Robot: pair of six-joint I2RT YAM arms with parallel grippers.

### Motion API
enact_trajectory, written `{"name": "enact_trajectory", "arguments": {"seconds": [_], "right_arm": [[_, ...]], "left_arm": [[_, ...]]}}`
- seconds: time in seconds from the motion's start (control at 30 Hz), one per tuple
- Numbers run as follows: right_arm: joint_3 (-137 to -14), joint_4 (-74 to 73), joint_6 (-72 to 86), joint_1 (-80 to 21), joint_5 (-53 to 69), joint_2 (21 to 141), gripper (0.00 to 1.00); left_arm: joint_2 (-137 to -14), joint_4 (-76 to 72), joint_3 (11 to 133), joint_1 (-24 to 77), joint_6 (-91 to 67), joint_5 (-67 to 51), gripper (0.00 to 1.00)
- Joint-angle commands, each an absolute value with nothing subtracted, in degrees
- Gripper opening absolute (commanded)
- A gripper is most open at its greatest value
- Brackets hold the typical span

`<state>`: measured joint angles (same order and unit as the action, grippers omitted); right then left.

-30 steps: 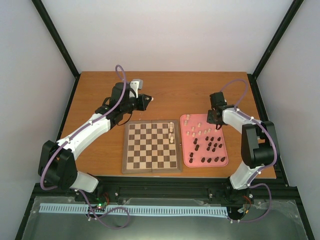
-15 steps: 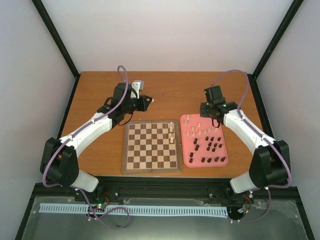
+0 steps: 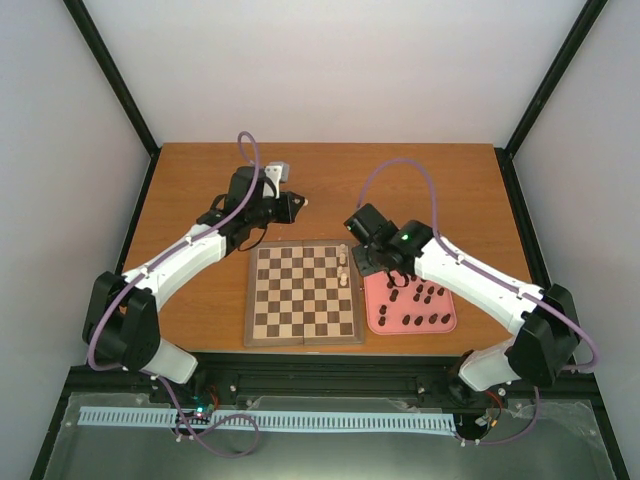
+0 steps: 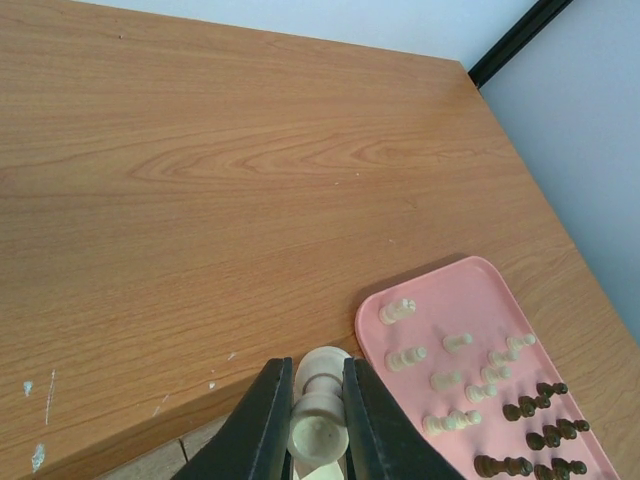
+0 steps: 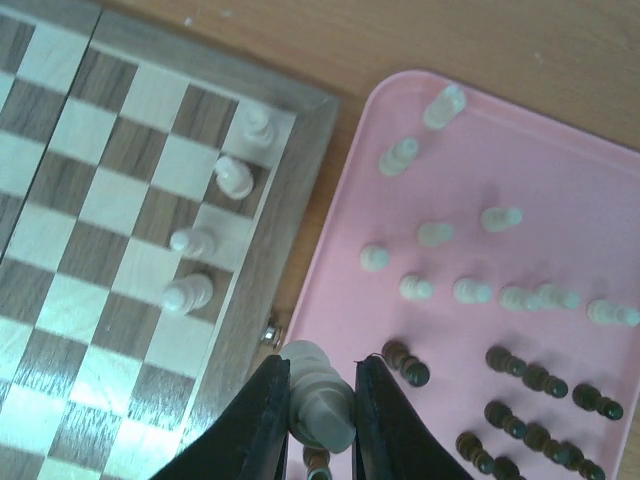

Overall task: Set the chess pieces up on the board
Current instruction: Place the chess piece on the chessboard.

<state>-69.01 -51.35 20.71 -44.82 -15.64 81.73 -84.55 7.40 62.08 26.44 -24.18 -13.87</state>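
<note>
The wooden chessboard (image 3: 304,293) lies in the middle of the table, with several cream pieces (image 3: 343,266) along its right edge; they also show in the right wrist view (image 5: 188,294). The pink tray (image 3: 378,318) to its right holds cream pieces (image 4: 406,357) and dark pieces (image 3: 420,296). My left gripper (image 3: 300,203) is shut on a cream piece (image 4: 320,408) above bare table behind the board. My right gripper (image 3: 356,255) is shut on a cream piece (image 5: 318,393) over the seam between the board's right border (image 5: 250,330) and the tray's left rim (image 5: 345,230).
Black frame posts (image 3: 110,75) and white walls enclose the table. The table's wood (image 4: 220,180) has small white paint flecks (image 4: 40,455). A metal clasp (image 5: 268,331) sticks out of the board's right side.
My right arm has swung left from behind the tray to the gap between tray and board, carrying a cream piece. My left arm has barely moved.
</note>
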Motion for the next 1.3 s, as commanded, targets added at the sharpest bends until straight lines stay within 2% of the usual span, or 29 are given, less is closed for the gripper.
{"name": "enact_trajectory", "arguments": {"seconds": [0.0,0.53,1.27], "right_arm": [[-68.0,-55.1,23.3,-48.4,-17.4,82.3,0.03],[-65.2,-46.6,26.6,-55.7,-18.8,91.5,0.03],[-60.6,-39.7,31.8,-58.9,-22.8,91.9,0.03]], "left_arm": [[-85.6,7.2,63.7,26.5,-23.2,-13.7,0.01],[-86.0,7.1,63.5,26.5,-23.2,-13.4,0.01],[-87.2,7.0,63.7,26.5,-23.3,-13.6,0.01]]}}
